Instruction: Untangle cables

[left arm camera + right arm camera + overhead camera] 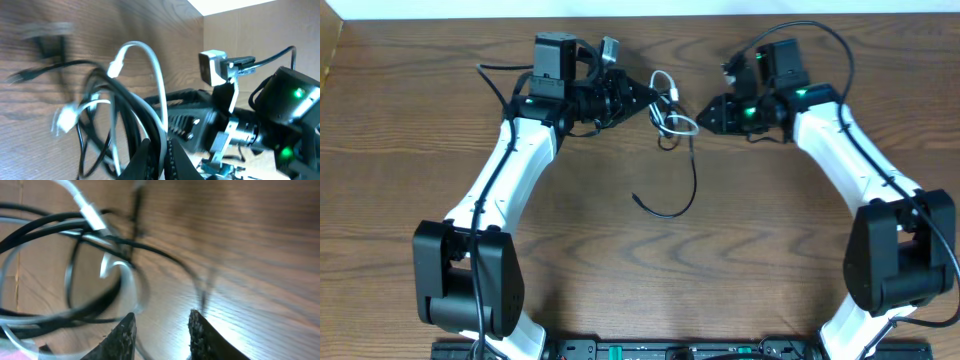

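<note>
Cables (680, 124), white and black, hang knotted in the air between both arms overhead, the left wrist view shows the left tool (161, 155) pinching them, and the right wrist view shows the right tool (162, 330) spread and empty, so separating them seems barely begun.
</note>
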